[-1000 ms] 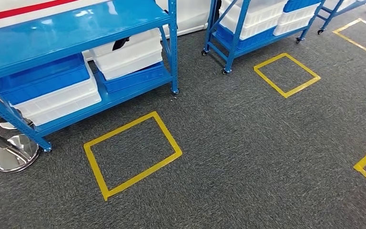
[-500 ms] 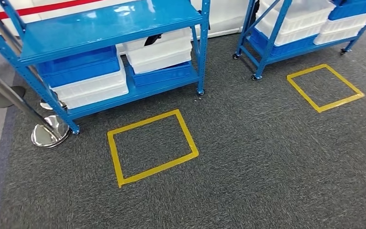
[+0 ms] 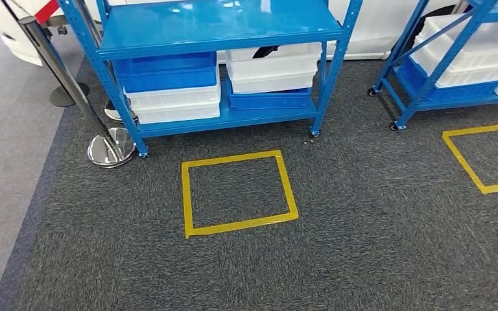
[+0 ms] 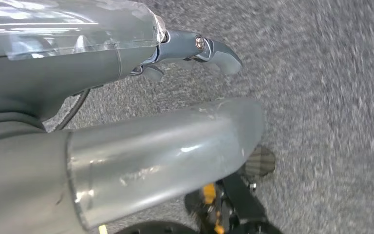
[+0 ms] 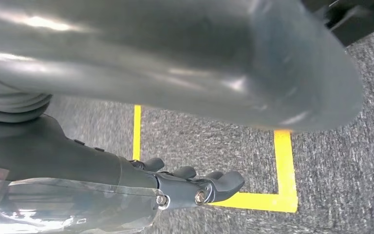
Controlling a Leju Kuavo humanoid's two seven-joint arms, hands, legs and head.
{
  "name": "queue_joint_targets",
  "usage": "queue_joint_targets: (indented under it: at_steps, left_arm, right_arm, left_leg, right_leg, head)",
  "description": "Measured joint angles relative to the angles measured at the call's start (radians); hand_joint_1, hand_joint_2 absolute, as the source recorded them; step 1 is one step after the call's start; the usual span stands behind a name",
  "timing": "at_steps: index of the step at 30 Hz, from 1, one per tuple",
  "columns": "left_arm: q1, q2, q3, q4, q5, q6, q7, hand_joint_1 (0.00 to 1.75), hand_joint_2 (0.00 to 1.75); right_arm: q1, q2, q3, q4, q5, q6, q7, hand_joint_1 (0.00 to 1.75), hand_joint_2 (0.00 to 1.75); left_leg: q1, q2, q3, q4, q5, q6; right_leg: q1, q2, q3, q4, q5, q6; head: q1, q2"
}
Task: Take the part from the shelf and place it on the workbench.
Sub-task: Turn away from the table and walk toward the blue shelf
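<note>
Both arms hang at the robot's sides: the left robot hand (image 4: 195,51) holds nothing, its fingers loosely curled over the grey carpet (image 3: 376,227), and the right robot hand (image 5: 199,185) is likewise empty with fingers half curled, hanging above a corner of yellow tape. Outward from there, the head view has swung since a second ago: the blue shelf (image 3: 220,26), then off to the left and seen at a slant, now stands squarely ahead, and the yellow floor square (image 3: 238,192) in front of it has come to the middle. That is the camera turning, not the things moving. I judge the robot is still lining up to approach. The shelf's lower level carries blue and white bins (image 3: 168,87); which holds the part I cannot tell. A chrome stanchion (image 3: 107,146) stands just beside the shelf's left leg.
</note>
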Motion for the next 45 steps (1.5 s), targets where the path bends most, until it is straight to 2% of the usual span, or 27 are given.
queue_joint_targets:
  at_steps: [1, 2, 3, 5, 8, 10, 12, 14, 15, 16, 17, 19, 20, 23, 25, 27, 29, 31, 33, 35, 36, 37, 39, 40, 42, 43, 45]
  left_arm:
    - [0.001, 0.000, 0.000, 0.000, 0.000, -0.001, 0.000, 0.00, 0.00]
    - [0.003, 0.000, 0.000, 0.000, 0.000, -0.002, -0.002, 0.00, 0.00]
    - [0.004, 0.000, 0.000, 0.000, 0.000, -0.004, -0.005, 0.00, 0.00]
    - [0.006, -0.001, 0.000, 0.000, 0.001, -0.008, -0.011, 0.00, 0.00]
    - [0.006, -0.001, 0.000, 0.000, 0.001, -0.009, -0.016, 0.00, 0.00]
    - [0.007, -0.001, 0.000, 0.000, 0.000, -0.010, -0.018, 0.00, 0.00]
    - [0.007, -0.001, 0.000, 0.000, -0.001, -0.012, -0.020, 0.00, 0.00]
    - [0.005, -0.002, 0.000, 0.000, -0.002, -0.015, -0.022, 0.00, 0.00]
    - [0.006, -0.002, 0.000, 0.000, -0.002, -0.015, -0.023, 0.00, 0.00]
    - [0.007, -0.002, 0.000, 0.000, -0.003, -0.016, -0.023, 0.00, 0.00]
    - [0.009, -0.002, 0.000, 0.000, -0.003, -0.016, -0.024, 0.00, 0.00]
    - [0.012, -0.001, -0.001, 0.000, -0.004, -0.016, -0.027, 0.00, 0.00]
    - [0.012, -0.001, -0.001, 0.000, -0.005, -0.017, -0.028, 0.00, 0.00]
    - [0.013, 0.001, -0.001, 0.000, -0.008, -0.017, -0.030, 0.00, 0.00]
    - [0.017, 0.000, -0.001, 0.000, -0.010, -0.017, -0.030, 0.00, 0.00]
    - [0.017, -0.001, -0.001, 0.000, -0.011, -0.017, -0.031, 0.00, 0.00]
    - [0.016, -0.001, -0.001, 0.000, -0.011, -0.017, -0.030, 0.00, 0.00]
    - [0.017, -0.002, -0.001, 0.000, -0.012, -0.018, -0.030, 0.00, 0.00]
    - [0.021, -0.003, -0.001, 0.000, -0.013, -0.018, -0.030, 0.00, 0.00]
    - [0.022, -0.005, -0.001, 0.000, -0.014, -0.018, -0.030, 0.00, 0.00]
    - [0.021, -0.005, -0.001, 0.000, -0.014, -0.018, -0.030, 0.00, 0.00]
    - [0.019, -0.006, -0.001, 0.000, -0.014, -0.018, -0.030, 0.00, 0.00]
    - [0.015, -0.006, -0.001, 0.000, -0.014, -0.017, -0.030, 0.00, 0.00]
    - [0.014, -0.006, -0.001, 0.000, -0.014, -0.017, -0.030, 0.00, 0.00]
    - [0.013, -0.007, -0.001, 0.000, -0.014, -0.018, -0.030, 0.00, 0.00]
    - [0.013, -0.008, -0.001, 0.000, -0.014, -0.018, -0.030, 0.00, 0.00]
    - [0.015, -0.008, -0.001, 0.000, -0.014, -0.019, -0.030, 0.00, 0.00]
  right_arm:
    - [0.001, -0.002, -0.001, 0.001, -0.001, -0.001, 0.000, 0.00, 0.00]
    - [0.001, -0.003, -0.002, 0.001, -0.006, -0.004, 0.000, 0.00, 0.00]
    - [0.000, -0.004, -0.006, 0.002, -0.014, -0.008, 0.000, 0.00, 0.00]
    - [-0.004, -0.005, -0.017, 0.002, -0.029, -0.015, 0.000, 0.00, 0.00]
    - [-0.010, -0.005, -0.024, 0.002, -0.034, -0.016, 0.002, 0.00, 0.00]
    - [-0.010, -0.005, -0.026, 0.002, -0.034, -0.014, 0.003, 0.00, 0.00]
    - [-0.008, -0.005, -0.028, 0.002, -0.034, -0.012, 0.003, 0.00, 0.00]
    - [-0.004, -0.005, -0.033, 0.002, -0.034, -0.009, 0.003, 0.00, 0.00]
    - [-0.003, -0.005, -0.036, 0.002, -0.034, -0.007, 0.003, 0.00, 0.00]
    - [-0.002, -0.005, -0.038, 0.001, -0.034, -0.006, 0.003, 0.00, 0.00]
    - [-0.002, -0.005, -0.040, 0.001, -0.034, -0.004, 0.004, 0.00, 0.00]
    - [-0.002, -0.004, -0.043, 0.001, -0.034, 0.000, 0.004, 0.00, 0.00]
    - [-0.002, -0.003, -0.043, 0.000, -0.034, 0.002, 0.004, 0.00, 0.00]
    - [-0.005, 0.002, -0.044, -0.001, -0.034, 0.007, 0.005, 0.00, 0.00]
    - [-0.006, 0.002, -0.045, -0.002, -0.034, 0.008, 0.006, 0.00, 0.00]
    - [-0.007, 0.002, -0.046, -0.002, -0.035, 0.008, 0.006, 0.00, 0.00]
    - [-0.008, 0.002, -0.047, -0.003, -0.035, 0.009, 0.006, 0.00, 0.00]
    - [-0.007, 0.002, -0.048, -0.004, -0.035, 0.009, 0.006, 0.00, 0.00]
    - [-0.002, 0.002, -0.049, -0.005, -0.035, 0.010, 0.006, 0.00, 0.00]
    - [0.005, 0.001, -0.052, -0.007, -0.035, 0.011, 0.006, 0.00, 0.00]
    - [0.006, 0.001, -0.054, -0.008, -0.036, 0.011, 0.006, 0.00, 0.00]
    - [0.006, 0.001, -0.055, -0.008, -0.036, 0.011, 0.006, 0.00, 0.00]
    - [0.003, 0.001, -0.057, -0.009, -0.037, 0.011, 0.007, 0.00, 0.00]
    - [0.003, 0.001, -0.057, -0.009, -0.037, 0.012, 0.007, 0.00, 0.00]
    - [0.003, 0.001, -0.059, -0.011, -0.037, 0.014, 0.007, 0.00, 0.00]
    - [0.004, 0.001, -0.060, -0.012, -0.037, 0.016, 0.007, 0.00, 0.00]
    - [0.003, 0.001, -0.062, -0.015, -0.037, 0.017, 0.007, 0.00, 0.00]
  left_leg:
    - [0.000, -0.012, -0.001, 0.001, 0.001, -0.001]
    - [0.001, -0.023, -0.001, 0.004, 0.001, -0.002]
    - [0.001, -0.031, -0.001, 0.007, 0.000, -0.005]
    - [-0.001, -0.044, -0.005, 0.017, -0.003, -0.015]
    - [-0.002, -0.052, -0.014, 0.021, -0.005, -0.036]
    - [0.000, -0.040, -0.019, 0.033, -0.015, -0.047]
    - [0.002, -0.009, -0.055, 0.112, -0.060, -0.053]
    - [0.002, 0.012, -0.118, 0.242, -0.122, -0.057]
    - [0.002, 0.015, -0.140, 0.288, -0.135, -0.057]
    - [0.002, 0.016, -0.146, 0.301, -0.128, -0.056]
    - [0.001, 0.018, -0.134, 0.278, -0.105, -0.052]
    - [-0.005, 0.025, -0.071, 0.152, -0.040, -0.036]
    - [-0.010, 0.031, -0.042, 0.092, -0.022, -0.026]
    - [-0.021, 0.040, -0.008, 0.021, -0.025, -0.005]
    - [-0.017, 0.032, 0.021, -0.002, -0.027, 0.003]
    - [-0.011, 0.027, 0.057, -0.019, -0.033, 0.008]
    - [-0.009, 0.023, 0.074, -0.023, -0.047, 0.010]
    - [-0.008, 0.017, 0.093, -0.023, -0.067, 0.007]
    - [-0.005, 0.011, 0.122, -0.023, -0.091, 0.002]
    - [-0.004, 0.007, 0.151, -0.022, -0.119, -0.008]
    - [-0.004, 0.006, 0.161, -0.023, -0.131, -0.014]
    - [-0.005, 0.005, 0.171, -0.027, -0.140, -0.021]
    - [-0.006, 0.005, 0.180, -0.016, -0.132, -0.034]
    - [-0.005, 0.006, 0.172, 0.014, -0.116, -0.039]
    - [-0.003, 0.012, 0.107, 0.133, -0.087, -0.048]
    - [-0.001, 0.016, 0.061, 0.200, -0.094, -0.052]
    - [0.000, 0.018, -0.025, 0.284, -0.167, -0.056]
  right_leg:
    - [-0.002, 0.001, -0.005, 0.005, 0.014, 0.001]
    - [-0.004, 0.002, 0.009, -0.032, 0.047, 0.002]
    - [-0.006, 0.006, 0.035, -0.095, 0.090, 0.002]
    - [-0.008, 0.021, 0.082, -0.214, 0.145, 0.000]
    - [-0.003, 0.029, 0.091, -0.251, 0.152, -0.013]
    - [-0.004, 0.023, 0.092, -0.258, 0.155, -0.029]
    - [-0.004, 0.013, 0.094, -0.263, 0.155, -0.042]
    - [0.001, 0.002, 0.096, -0.263, 0.151, -0.049]
    - [0.003, -0.004, 0.099, -0.263, 0.148, -0.050]
    - [0.006, -0.008, 0.103, -0.263, 0.145, -0.050]
    - [0.008, -0.012, 0.109, -0.263, 0.141, -0.050]
    - [0.011, -0.019, 0.123, -0.263, 0.130, -0.048]
    - [0.012, -0.021, 0.128, -0.263, 0.125, -0.045]
    - [0.011, -0.029, 0.141, -0.265, 0.123, -0.027]
    - [0.009, -0.027, 0.148, -0.246, 0.131, -0.016]
    - [0.007, -0.013, 0.109, -0.173, 0.117, -0.007]
    - [0.002, -0.002, 0.021, -0.060, 0.075, 0.002]
    - [-0.003, 0.000, -0.052, -0.001, 0.052, 0.010]
    - [-0.004, 0.000, -0.066, -0.053, 0.095, 0.011]
    - [-0.003, 0.000, -0.051, -0.166, 0.198, 0.006]
    - [0.000, 0.000, -0.045, -0.205, 0.234, 0.001]
    - [0.002, 0.001, -0.042, -0.228, 0.257, -0.006]
    - [0.005, 0.003, -0.027, -0.236, 0.246, -0.023]
    - [0.003, 0.003, -0.013, -0.244, 0.240, -0.030]
    - [0.001, 0.002, 0.023, -0.260, 0.222, -0.042]
    - [0.001, 0.002, 0.042, -0.267, 0.211, -0.045]
    - [0.001, 0.003, 0.080, -0.275, 0.184, -0.048]
  head:
    - [0.000, 0.000]
    - [0.001, 0.000]
    - [0.001, 0.000]
    - [0.001, 0.000]
    - [0.000, 0.000]
    - [-0.002, 0.000]
    - [-0.008, 0.000]
    - [-0.012, 0.000]
    - [-0.013, 0.000]
    - [-0.013, 0.000]
    - [-0.013, 0.000]
    - [-0.014, 0.000]
    - [-0.012, 0.000]
    - [-0.007, 0.000]
    - [-0.006, 0.000]
    - [0.000, 0.000]
    - [0.005, 0.000]
    - [0.005, 0.000]
    - [0.006, 0.000]
    - [0.009, 0.000]
    - [0.009, 0.000]
    - [0.009, 0.000]
    - [0.008, 0.000]
    - [0.007, 0.000]
    - [0.004, 0.000]
    - [0.002, 0.000]
    - [0.001, 0.000]
